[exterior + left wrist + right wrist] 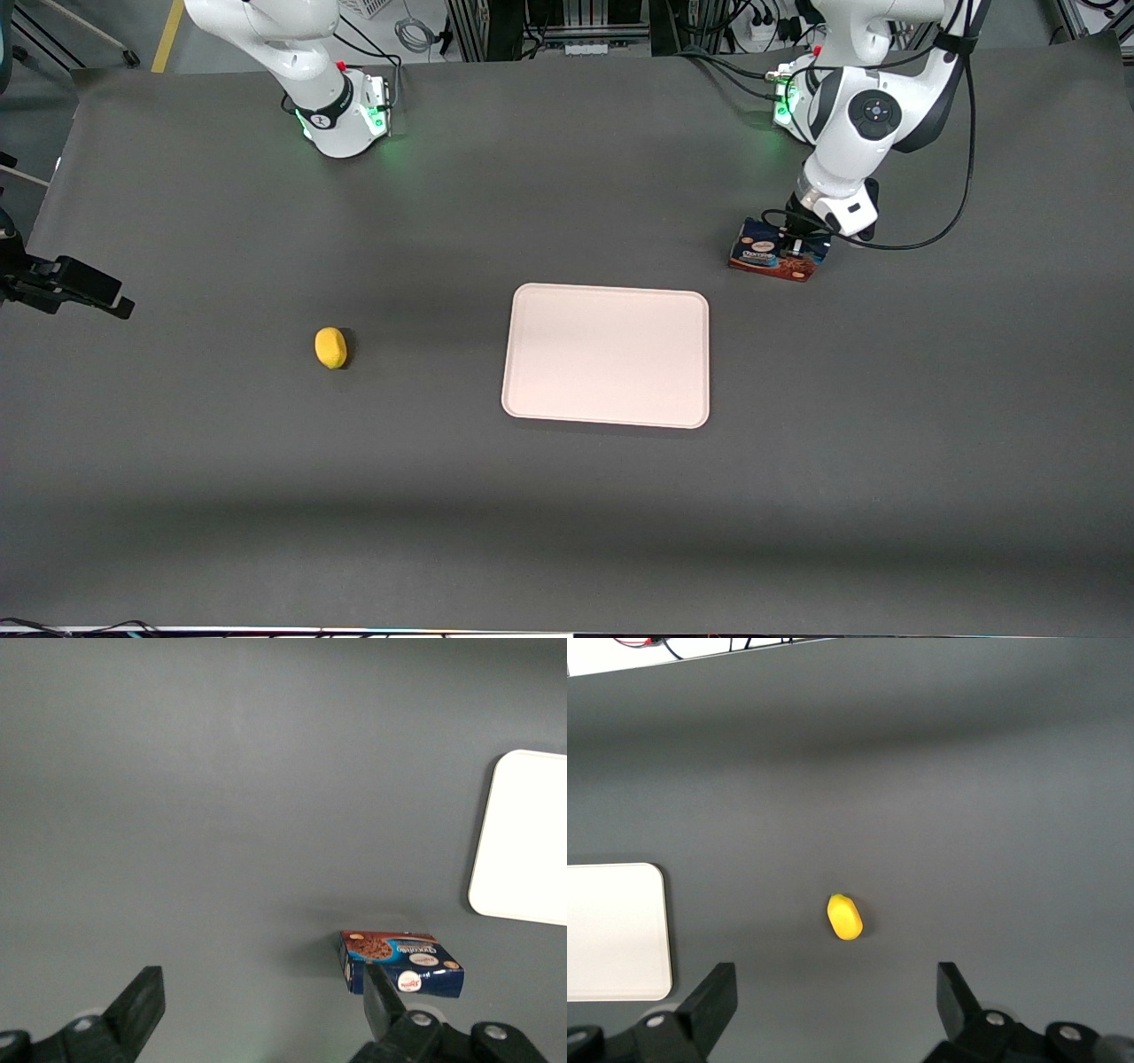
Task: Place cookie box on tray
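Observation:
The cookie box point(762, 257), a dark navy carton with a cookie picture, lies flat on the grey table, a little farther from the front camera than the tray point(607, 354) and toward the working arm's end. My left gripper point(802, 244) hangs above the box's end and is open, holding nothing. In the left wrist view the gripper point(263, 1001) spreads its fingers wide over bare table. There the box point(403, 963) shows small, partly covered by one fingertip point(376, 988), and the tray point(523, 842) lies beside it with nothing on it.
A small yellow lump point(330, 346) rests on the table toward the parked arm's end, level with the tray. The right wrist view shows the same lump point(844, 916) and a corner of the tray point(611, 930).

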